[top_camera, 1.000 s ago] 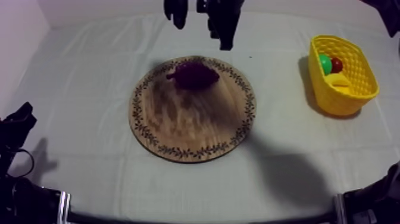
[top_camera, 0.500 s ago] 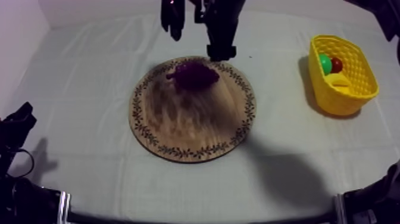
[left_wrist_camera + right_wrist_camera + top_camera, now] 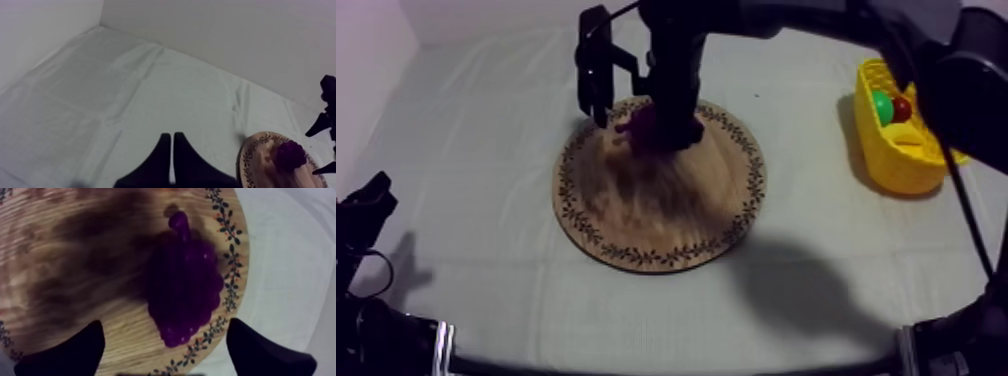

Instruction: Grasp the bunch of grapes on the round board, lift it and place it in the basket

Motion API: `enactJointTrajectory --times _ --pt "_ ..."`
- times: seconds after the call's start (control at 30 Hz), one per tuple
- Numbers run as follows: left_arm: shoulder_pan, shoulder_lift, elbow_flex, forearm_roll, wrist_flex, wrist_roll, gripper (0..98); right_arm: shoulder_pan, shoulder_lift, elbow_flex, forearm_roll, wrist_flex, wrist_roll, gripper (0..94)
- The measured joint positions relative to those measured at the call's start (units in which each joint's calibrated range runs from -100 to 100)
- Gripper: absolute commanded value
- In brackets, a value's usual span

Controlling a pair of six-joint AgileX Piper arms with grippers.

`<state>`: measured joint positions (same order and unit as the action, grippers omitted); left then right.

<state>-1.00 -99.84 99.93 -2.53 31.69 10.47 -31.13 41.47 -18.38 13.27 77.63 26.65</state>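
Right gripper (image 3: pixel 636 116) has dropped over board (image 3: pixel 656 215), jaws wide apart around grapes (image 3: pixel 187 288), holding nothing. Grapes lie at board's 12 o'clock. Left gripper (image 3: pixel 172 160) closed, empty. Grasp, lift, carry to basket (image 3: pixel 928 150) at 3 o'clock remain.

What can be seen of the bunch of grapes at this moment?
The bunch of grapes is a dark purple toy, knobbly and plastic-looking, with a short stem at its broad end and a tapered tip. It lies flat on the wooden board, close to the patterned rim, with its tip toward that rim. The right gripper hangs above it, open, with one black finger to each side. Neither finger appears to touch it.
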Motion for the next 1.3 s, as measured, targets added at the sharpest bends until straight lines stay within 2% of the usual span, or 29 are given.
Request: enactJointTrajectory --times 0.5,0.93,1.1,1.23,1.3 --pt "0.00 0.00 0.00 0.00 0.00 0.00 0.0 0.87 12.66 -14.95 -0.05 3.25 0.56 65.9" --pt "0.00 0.00 0.00 0.00 0.00 0.00 0.0 1.52 16.23 -18.55 1.18 5.08 1.06 35.4" --pt "0.00 0.00 0.00 0.00 0.00 0.00 0.0 1.27 16.25 -18.55 1.23 4.82 0.40 32.8" --pt "0.00 0.00 0.00 0.00 0.00 0.00 0.0 1.19 14.87 -17.76 -0.56 5.19 0.18 32.6" --pt "0.00 0.00 0.00 0.00 0.00 0.00 0.0 1.18 13.43 -16.99 -0.56 5.26 0.14 32.6"
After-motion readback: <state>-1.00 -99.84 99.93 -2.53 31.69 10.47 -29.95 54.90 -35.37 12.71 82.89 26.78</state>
